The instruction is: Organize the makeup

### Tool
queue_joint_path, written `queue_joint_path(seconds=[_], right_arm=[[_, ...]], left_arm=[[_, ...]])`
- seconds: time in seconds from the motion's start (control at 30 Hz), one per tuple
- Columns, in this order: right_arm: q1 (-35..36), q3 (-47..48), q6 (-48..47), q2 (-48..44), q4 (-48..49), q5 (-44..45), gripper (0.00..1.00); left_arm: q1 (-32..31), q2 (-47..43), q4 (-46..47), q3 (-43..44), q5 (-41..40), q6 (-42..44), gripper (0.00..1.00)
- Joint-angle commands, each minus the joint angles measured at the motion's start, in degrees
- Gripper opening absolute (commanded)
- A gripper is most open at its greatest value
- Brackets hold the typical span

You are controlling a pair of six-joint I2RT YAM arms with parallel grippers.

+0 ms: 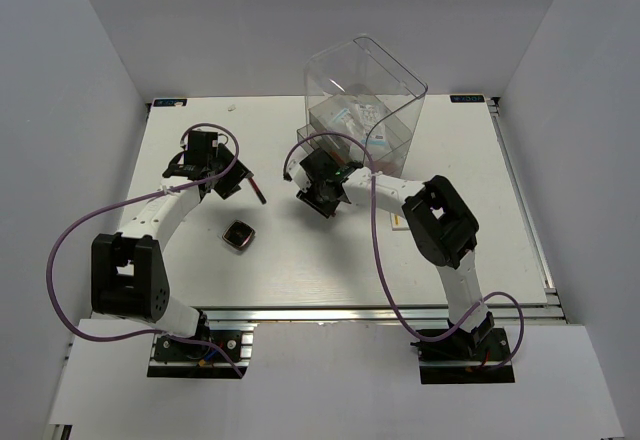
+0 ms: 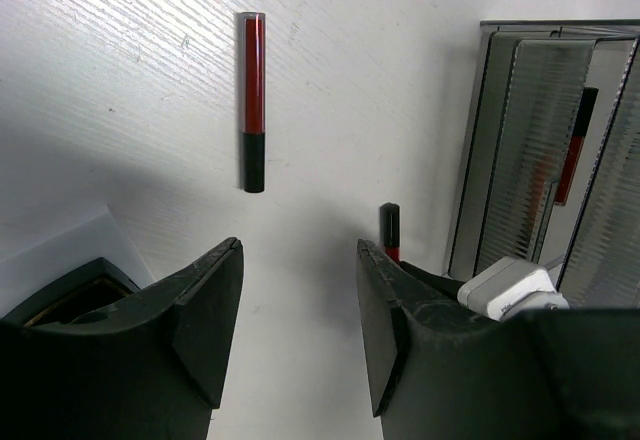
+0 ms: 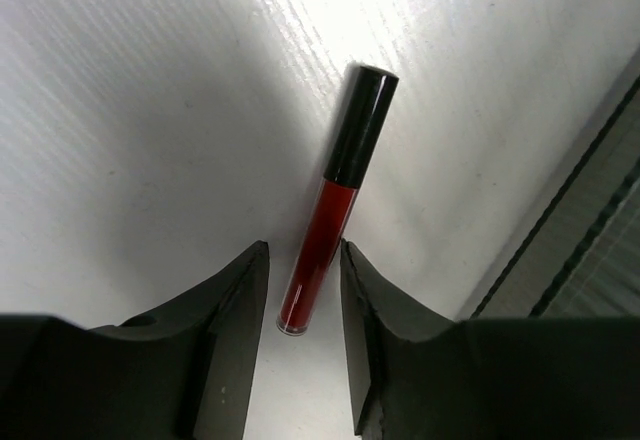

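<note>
Right hand (image 3: 303,305) is low over mid desk (image 1: 450,260), just in front of the case (image 1: 365,90) at the far edge. Its jaws are narrowly apart, straddling the clear end of a red tube (image 3: 338,185). Thin gap either side, nothing gripped as far as I can tell. Left hand (image 2: 298,310) is partly open and empty, toward the left side of the desk. A second tube (image 2: 253,100) lies flat ahead of it, apart from the fingers. Compact (image 1: 239,235) sits closer to the near edge, between the arms. Some packets are in the case.

Risks, my read:
- Only the tube's tip is between the jaws, so closing here likely pinches the end. The black cap end could sag, or the tube could squirt out.
- It's round and slightly skewed to the jaws, so one finger touching first could roll it away.
- The case wall is close beside it, and a careless lift could clip the wall.
- The hands are fairly close together, so wrists or cables could tangle.
</note>
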Motion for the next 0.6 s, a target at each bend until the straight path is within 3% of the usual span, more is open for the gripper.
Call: queue_joint_path(seconds=[0.0, 0.17, 0.33, 0.57], right_arm=[[-0.01, 0.41, 0.66, 1.79, -5.39, -3.23, 0.40], [0.26, -0.03, 0.66, 2.23, -6.00, -3.58, 0.33], [0.52, -0.82, -0.31, 2.32, -6.27, -5.34, 0.13], [0.52, 0.58, -0.13, 1.18, -5.83, -8.33, 0.00]], left_arm=[[0.39, -1.34, 0.23, 0.00, -0.39, -0.19, 0.59], [0.39, -1.16, 0.49, -0.52, -0.47, -0.01, 0.59], [0.48, 0.06, 0.41, -0.88, -0.21, 1.13, 0.59], [0.65, 3.23, -0.30, 0.26, -0.12, 3.06, 0.59]])
